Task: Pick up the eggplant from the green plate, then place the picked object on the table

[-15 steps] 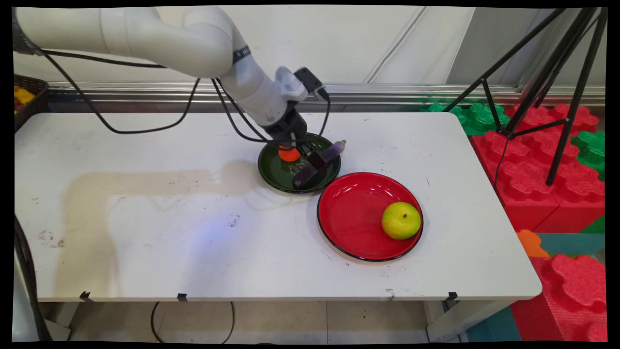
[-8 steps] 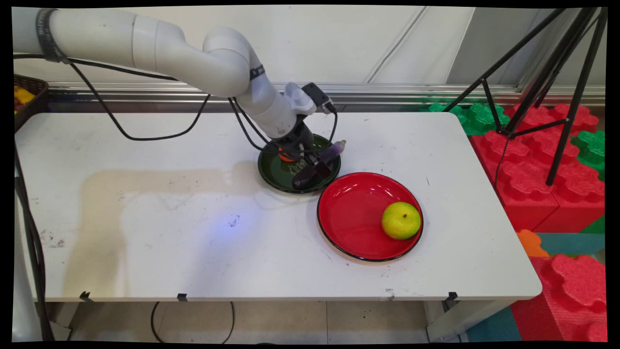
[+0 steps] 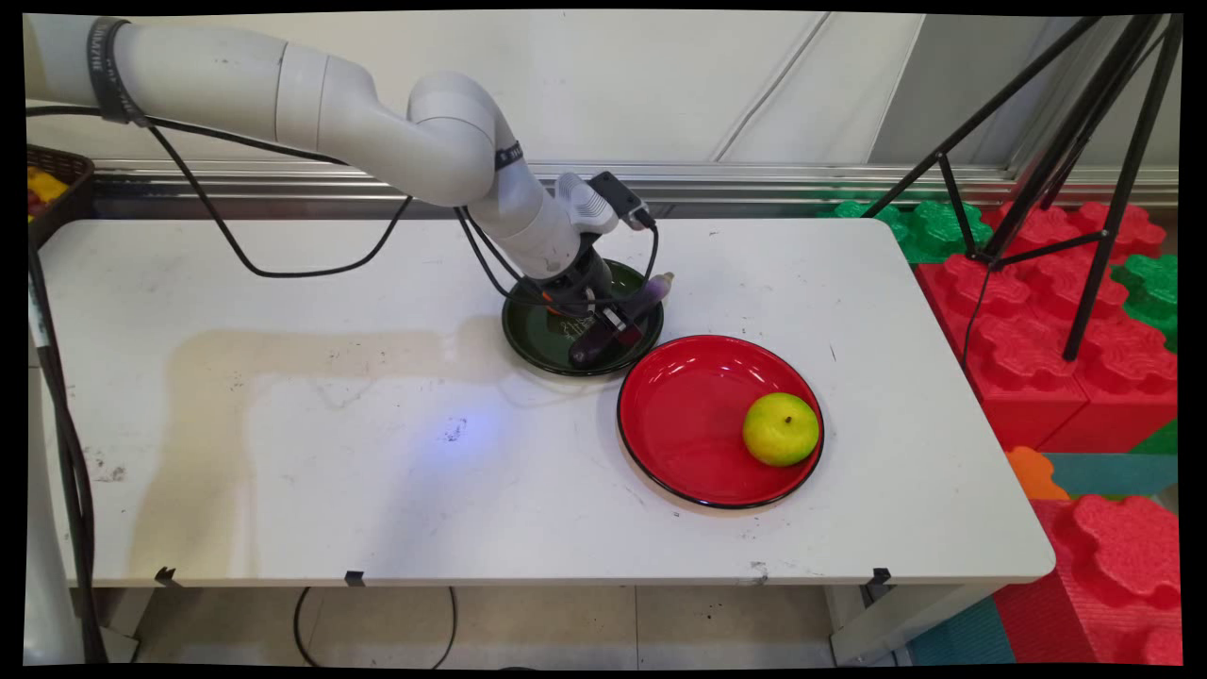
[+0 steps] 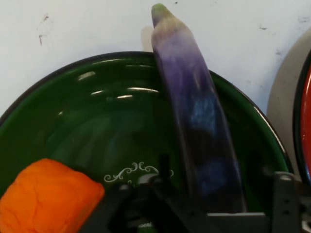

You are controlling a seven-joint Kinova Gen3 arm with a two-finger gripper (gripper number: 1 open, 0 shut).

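A long purple eggplant [image 4: 199, 121] lies across a dark green plate [image 4: 97, 111], its pale tip resting over the rim. My gripper [image 4: 223, 187] is low over the plate, open, with one finger on each side of the eggplant's thick end. An orange lump [image 4: 46, 199] lies in the same plate, just left of the fingers. In the main view the gripper [image 3: 615, 325] covers the middle of the eggplant [image 3: 657, 287] on the green plate [image 3: 533, 341], and the hand hides most of the orange lump.
A red plate [image 3: 688, 415] sits close to the green plate's front right, holding a yellow-green round fruit [image 3: 781, 429]. A dark basket [image 3: 52, 193] is at the far left table edge. Black tripod legs [image 3: 1066, 170] and red and green foam blocks [image 3: 1066, 321] stand to the right of the table.
The hand has dropped lower onto the green plate and shifted slightly right, closing in on the eggplant and covering the orange lump in the main view. The eggplant and fruit have not moved.
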